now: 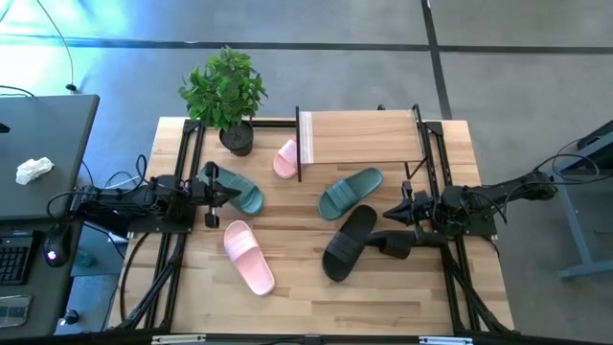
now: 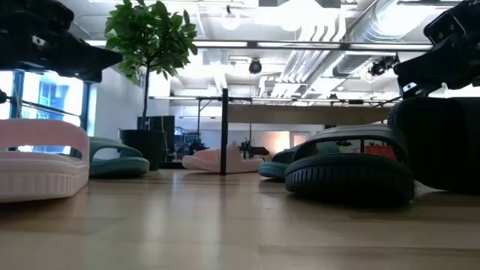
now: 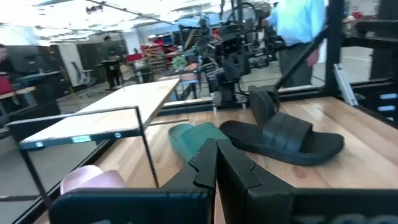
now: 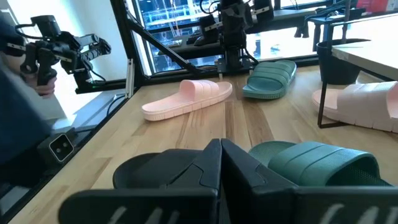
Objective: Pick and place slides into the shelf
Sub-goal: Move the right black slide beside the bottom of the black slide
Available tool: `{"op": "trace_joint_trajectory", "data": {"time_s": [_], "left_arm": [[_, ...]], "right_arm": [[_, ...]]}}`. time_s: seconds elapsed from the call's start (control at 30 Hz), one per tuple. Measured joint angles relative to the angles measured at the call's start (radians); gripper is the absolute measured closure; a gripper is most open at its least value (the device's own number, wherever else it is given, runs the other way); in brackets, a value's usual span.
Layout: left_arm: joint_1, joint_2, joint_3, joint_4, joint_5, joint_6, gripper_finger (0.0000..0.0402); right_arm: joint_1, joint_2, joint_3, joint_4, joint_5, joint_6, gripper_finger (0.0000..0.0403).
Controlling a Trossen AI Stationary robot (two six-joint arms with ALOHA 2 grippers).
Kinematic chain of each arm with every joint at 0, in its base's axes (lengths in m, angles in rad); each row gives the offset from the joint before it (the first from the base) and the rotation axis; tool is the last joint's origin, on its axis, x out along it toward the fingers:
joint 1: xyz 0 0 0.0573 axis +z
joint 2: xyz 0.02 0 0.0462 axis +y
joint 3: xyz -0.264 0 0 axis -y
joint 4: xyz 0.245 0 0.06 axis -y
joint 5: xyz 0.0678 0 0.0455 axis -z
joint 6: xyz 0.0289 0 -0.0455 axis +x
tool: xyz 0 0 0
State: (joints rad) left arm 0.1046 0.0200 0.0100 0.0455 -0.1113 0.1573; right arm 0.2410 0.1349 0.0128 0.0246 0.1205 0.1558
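Resting at the sides of the surface (image 1: 383,297), both arms have yet to take hold of anything: the left gripper (image 1: 233,189) sits at nine o'clock with its jaws closed and empty, and the right gripper (image 1: 395,213) sits at three o'clock, jaws likewise pressed together on nothing.

The shelf (image 1: 359,136) stands at twelve o'clock, its wooden board bare. One pink slide (image 1: 285,159) lies at the shelf's left end, partly under the board's edge. A teal slide (image 1: 242,193) lies just beside the left gripper; the other pink slide (image 1: 249,256) is at seven o'clock. Another teal slide (image 1: 350,193) lies near the centre, just in front of the shelf. A black slide (image 1: 349,241) lies at five o'clock, and a second black slide (image 1: 394,244) sits right below the right gripper.

Several risks stand out. Closed jaws must open before any descent, or they will shove a slide away instead of straddling it. A soft strap may fold or slip in a narrow pinch. The black pair and the central teal slide lie close together, so reaching for one could nudge the others. The shelf's thin legs could catch a carried slide. The potted plant (image 1: 225,91) at eleven o'clock crowds the left arm's route to the shelf.
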Motion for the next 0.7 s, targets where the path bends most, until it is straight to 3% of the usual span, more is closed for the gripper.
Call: {"op": "trace_joint_trajectory", "data": {"time_s": [0.33,0.7], "left_arm": [[0.0,0.0,0.0,0.119,-0.016,-0.092,0.0401],[0.0,0.0,0.0,0.276,-0.02,-0.222,0.0401]], "right_arm": [[0.0,0.0,0.0,0.0,0.002,0.0,0.0403],[0.0,0.0,-0.001,0.103,0.171,0.002,0.0403]]}}
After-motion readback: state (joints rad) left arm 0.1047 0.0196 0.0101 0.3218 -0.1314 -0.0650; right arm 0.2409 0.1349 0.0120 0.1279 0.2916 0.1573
